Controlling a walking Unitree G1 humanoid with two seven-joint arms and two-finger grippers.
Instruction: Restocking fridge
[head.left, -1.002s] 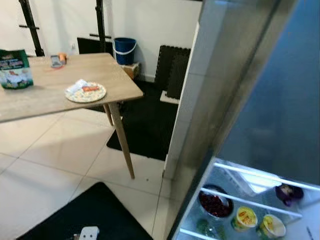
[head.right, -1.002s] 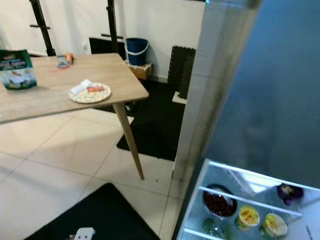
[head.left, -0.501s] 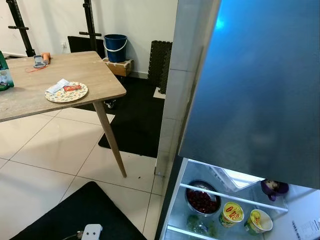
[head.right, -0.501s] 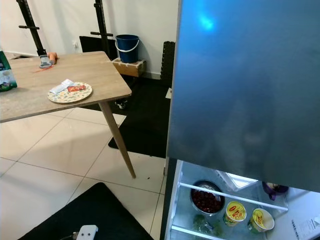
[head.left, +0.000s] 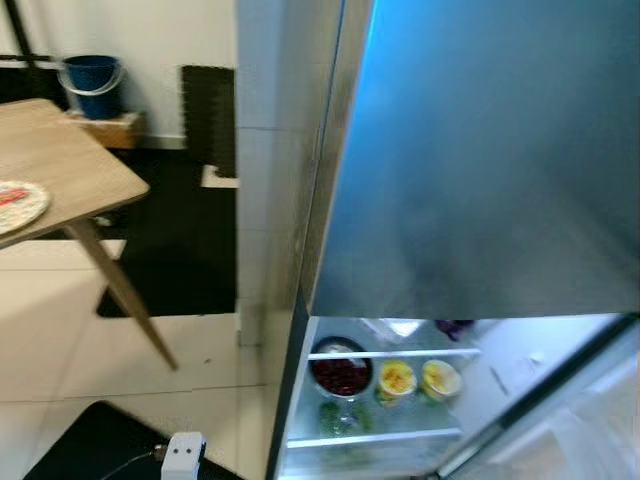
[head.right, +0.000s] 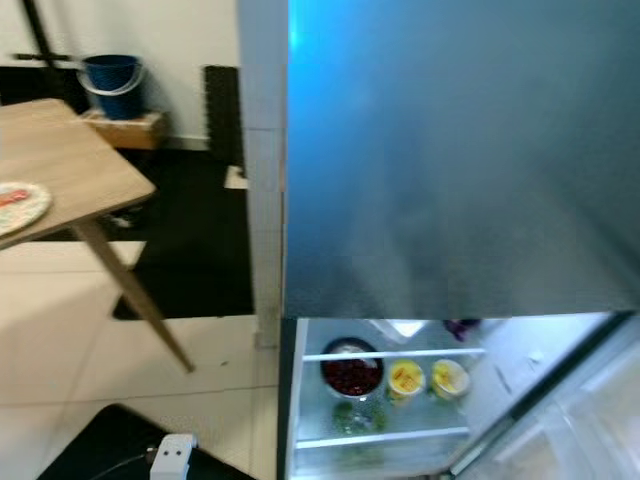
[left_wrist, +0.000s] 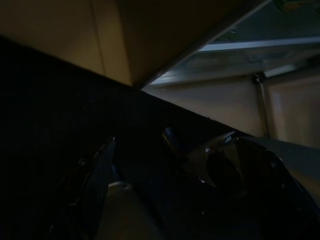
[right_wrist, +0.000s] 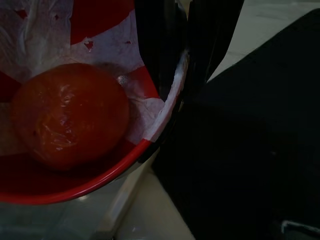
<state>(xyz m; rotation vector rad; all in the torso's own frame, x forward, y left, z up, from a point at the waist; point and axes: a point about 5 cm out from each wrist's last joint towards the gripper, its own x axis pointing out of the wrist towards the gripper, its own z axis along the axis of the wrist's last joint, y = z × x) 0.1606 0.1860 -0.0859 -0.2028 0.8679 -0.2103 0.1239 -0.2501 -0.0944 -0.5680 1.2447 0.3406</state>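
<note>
The right hand (right_wrist: 182, 75) pinches the rim of a red, paper-lined bowl (right_wrist: 100, 185) holding a round red tomato (right_wrist: 70, 115). Keep it level while lowering toward the lit glass fridge shelf (head.left: 390, 353). I cannot tell the left hand's state.

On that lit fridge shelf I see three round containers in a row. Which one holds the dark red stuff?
The dark bowl at the robot's left end of the row. Its contents are dark red, while the two cups beside it show yellow.
</note>
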